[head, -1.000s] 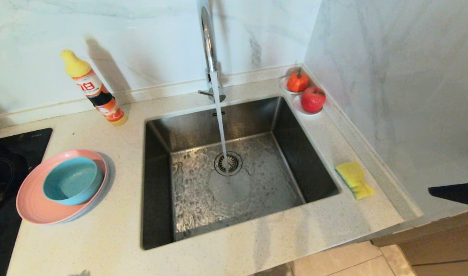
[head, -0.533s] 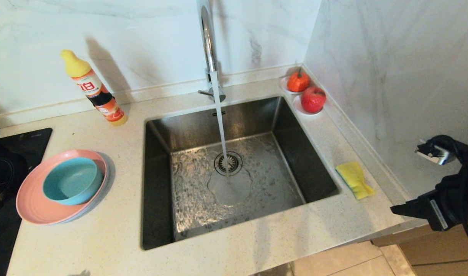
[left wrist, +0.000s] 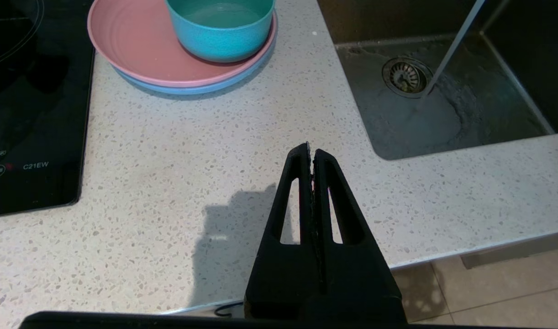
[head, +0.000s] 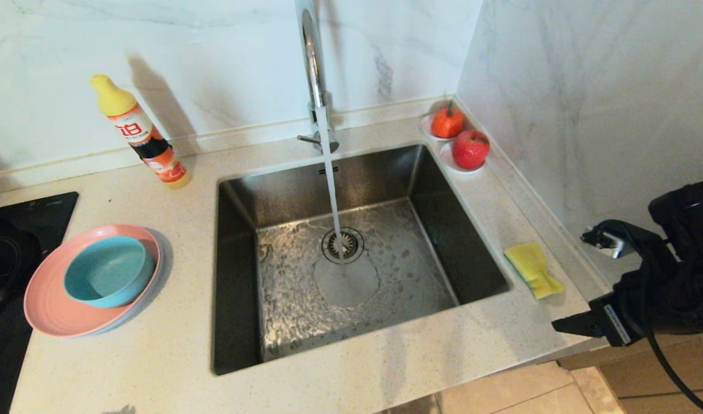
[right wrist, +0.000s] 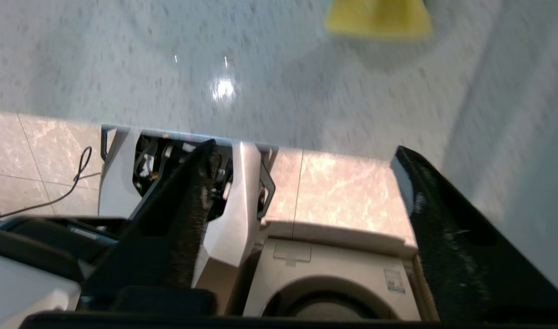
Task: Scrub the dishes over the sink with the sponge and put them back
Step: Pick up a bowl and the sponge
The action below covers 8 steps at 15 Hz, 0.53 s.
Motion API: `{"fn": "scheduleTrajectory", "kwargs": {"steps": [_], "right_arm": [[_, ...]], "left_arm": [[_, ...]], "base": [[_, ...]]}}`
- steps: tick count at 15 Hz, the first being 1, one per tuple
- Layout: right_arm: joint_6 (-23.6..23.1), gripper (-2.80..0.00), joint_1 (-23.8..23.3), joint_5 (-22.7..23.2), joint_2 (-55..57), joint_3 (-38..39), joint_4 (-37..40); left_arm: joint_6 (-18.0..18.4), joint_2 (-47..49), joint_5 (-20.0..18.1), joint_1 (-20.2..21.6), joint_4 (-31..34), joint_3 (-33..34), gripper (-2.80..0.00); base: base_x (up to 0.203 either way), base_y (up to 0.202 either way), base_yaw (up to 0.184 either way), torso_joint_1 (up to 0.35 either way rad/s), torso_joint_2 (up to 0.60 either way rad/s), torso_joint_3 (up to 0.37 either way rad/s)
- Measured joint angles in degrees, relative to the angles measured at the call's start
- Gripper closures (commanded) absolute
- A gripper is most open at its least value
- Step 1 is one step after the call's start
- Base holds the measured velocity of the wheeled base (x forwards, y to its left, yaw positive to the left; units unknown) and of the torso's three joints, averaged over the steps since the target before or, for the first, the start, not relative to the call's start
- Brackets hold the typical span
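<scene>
While flat, sponge [head: 531,268] lengthwise along sink [head: 489,270] rim

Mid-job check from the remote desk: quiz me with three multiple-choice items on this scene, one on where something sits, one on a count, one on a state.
1. Where does the small rectangular yellow sponge lie?
A. In the basin
B. On the counter to the right of the stainless steel sink
C. Inside the teal-blue round bowl

2. How many red fruits stand in the far right corner of the counter?
A. One
B. Two
C. Four

3. How do the right gripper's jaws stand?
A. Wide apart, empty
B. Shut on the sponge
C. Shut on a plate

Answers:
1 B: the head view shows it on the speckled counter past the sink's right rim.
2 B: two red fruits sit on small white saucers there.
3 A: the right wrist view shows a wide gap between the fingers, the sponge lying ahead of them.
</scene>
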Motion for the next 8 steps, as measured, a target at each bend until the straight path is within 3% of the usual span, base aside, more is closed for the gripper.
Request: {"fn": "scheduleTrajectory", "kwargs": {"steps": [8], "right_arm": [[-0.41,-2.80,0.34,-0.11,6.95,0.16,-6.22]], "left_arm": [[0.01,0.00,0.01,0.00,0.01,0.00,0.00]], "base": [[0.000,0.000,0.000,0.000,0.00,0.000]]}}
